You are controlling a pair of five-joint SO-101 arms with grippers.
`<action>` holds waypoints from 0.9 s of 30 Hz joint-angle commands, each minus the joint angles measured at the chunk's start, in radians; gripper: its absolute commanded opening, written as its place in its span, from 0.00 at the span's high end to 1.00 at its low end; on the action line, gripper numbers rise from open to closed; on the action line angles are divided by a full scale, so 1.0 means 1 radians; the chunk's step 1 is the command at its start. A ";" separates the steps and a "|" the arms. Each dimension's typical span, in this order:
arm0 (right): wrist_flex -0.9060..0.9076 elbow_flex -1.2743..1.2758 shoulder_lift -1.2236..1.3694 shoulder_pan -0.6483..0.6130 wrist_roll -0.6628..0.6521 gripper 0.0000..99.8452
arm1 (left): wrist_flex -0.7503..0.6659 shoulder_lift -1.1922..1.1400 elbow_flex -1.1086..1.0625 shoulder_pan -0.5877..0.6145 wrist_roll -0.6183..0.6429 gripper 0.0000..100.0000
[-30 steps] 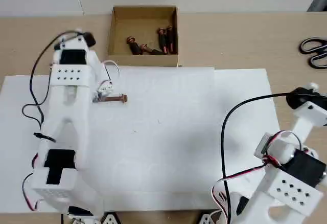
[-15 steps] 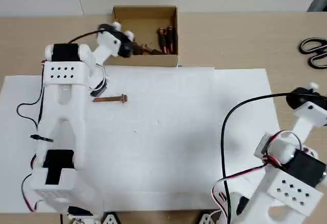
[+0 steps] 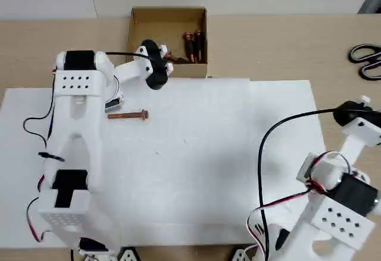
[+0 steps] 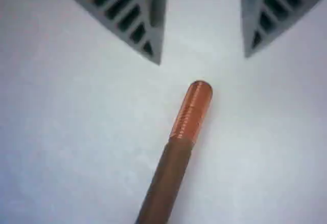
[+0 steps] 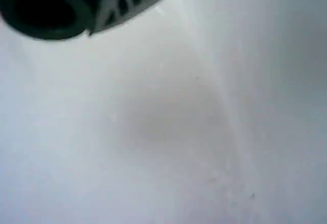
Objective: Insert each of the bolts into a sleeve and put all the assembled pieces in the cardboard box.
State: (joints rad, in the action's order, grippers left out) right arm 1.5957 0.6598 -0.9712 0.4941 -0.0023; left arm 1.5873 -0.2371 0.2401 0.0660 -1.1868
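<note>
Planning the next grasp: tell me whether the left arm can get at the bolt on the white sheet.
Probably yes: the left gripper is open beside the bolt, at its threaded end, nothing between.

The left arm [image 3: 74, 130] stretches forward from its base at the near left, with a holed white housing [image 3: 77, 83] at its far end. From there a white link [image 3: 134, 69] carrying a black motor [image 3: 156, 75] juts sideways toward the right. The left gripper [image 4: 202, 58] points down under that housing, its two grey ribbed fingers [image 4: 138, 14] spread well apart. The right arm [image 3: 339, 213] sits folded back on itself at the near right, well apart from the left arm, with a black cable [image 3: 260, 165] looping out from it toward the middle
</note>
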 commanded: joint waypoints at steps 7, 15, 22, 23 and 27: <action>-0.022 -0.005 -0.012 0.005 -0.011 0.99 | -0.025 -0.031 0.044 -0.083 -0.069 0.88; -0.022 -0.005 -0.012 0.007 -0.009 0.99 | -0.026 -0.160 0.114 -0.129 -0.077 0.88; -0.022 -0.005 -0.012 0.007 -0.009 0.99 | -0.018 -0.285 0.228 -0.126 -0.075 0.88; -0.022 -0.005 -0.012 0.007 -0.011 0.99 | -0.018 -0.298 0.236 -0.126 -0.075 0.88; -0.022 -0.005 -0.012 0.007 -0.011 0.99 | -0.005 -0.330 0.245 -0.117 -0.075 0.88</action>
State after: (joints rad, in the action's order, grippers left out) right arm 1.5957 0.6598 -0.9712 0.4941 -0.0023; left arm 1.5781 -0.5700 0.4427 -0.0568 -1.2559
